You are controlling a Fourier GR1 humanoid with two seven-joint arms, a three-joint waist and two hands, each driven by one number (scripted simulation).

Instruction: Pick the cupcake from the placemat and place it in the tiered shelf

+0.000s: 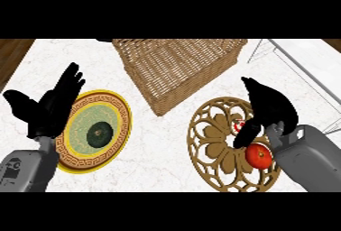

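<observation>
cupcake (240,126) mostly hidden on round gold filigree placemat (213,149), unlifted; right hand (269,110) above it, fingers curling down, nothing held. left hand (50,106) open, resting well left of placemat. white wire tiered shelf (300,63) beyond placemat, unreached.

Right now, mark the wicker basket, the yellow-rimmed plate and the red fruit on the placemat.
wicker basket (174,67): head view, middle of its woven side.
yellow-rimmed plate (117,110): head view, patterned rim at its right.
red fruit (259,155): head view, centre of its visible skin.
</observation>
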